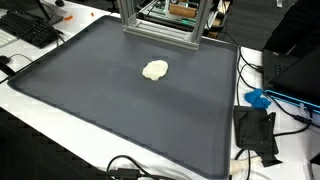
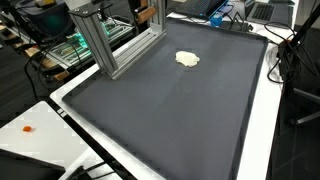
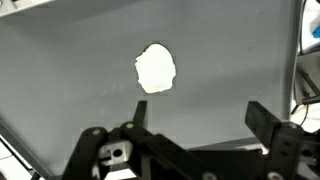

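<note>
gripper (image 3: 197, 113) cut off at wrist view's bottom edge, pale lump (image 3: 155, 68) washed out

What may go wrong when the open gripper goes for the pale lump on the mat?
1. The lump looks low and soft; the open gripper may squash it or hit the mat.
2. The lump lies off the gripper's centre in the wrist view, so it might get pushed aside.

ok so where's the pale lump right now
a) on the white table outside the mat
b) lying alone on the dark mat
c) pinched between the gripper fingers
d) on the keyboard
b: in both exterior views the pale lump lies by itself on the dark mat, and the wrist view shows the gripper open and clear of it.
</note>
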You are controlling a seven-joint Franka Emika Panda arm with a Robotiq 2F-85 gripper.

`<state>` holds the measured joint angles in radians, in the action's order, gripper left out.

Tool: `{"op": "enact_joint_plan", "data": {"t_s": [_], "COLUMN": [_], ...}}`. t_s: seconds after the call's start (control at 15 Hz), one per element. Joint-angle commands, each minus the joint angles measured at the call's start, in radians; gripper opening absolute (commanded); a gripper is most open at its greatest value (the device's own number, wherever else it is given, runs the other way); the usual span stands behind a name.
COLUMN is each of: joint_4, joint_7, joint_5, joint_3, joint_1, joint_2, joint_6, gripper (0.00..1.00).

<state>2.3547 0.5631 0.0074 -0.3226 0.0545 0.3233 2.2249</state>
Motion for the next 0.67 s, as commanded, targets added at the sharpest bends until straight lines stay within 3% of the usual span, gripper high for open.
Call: {"op": "enact_joint_plan", "data": {"t_s": [0.0, 0.6], "joint_4": [-0.018, -0.019], "joint_7": [0.035, 0.013], "joint_5": [-0.042, -0.035], "joint_3": [0.019, 0.053], "joint_1": [0.001, 0.020], "joint_2": [-0.071, -0.094], "joint_6": [0.023, 0.026], "gripper": [1.00, 1.00]}}
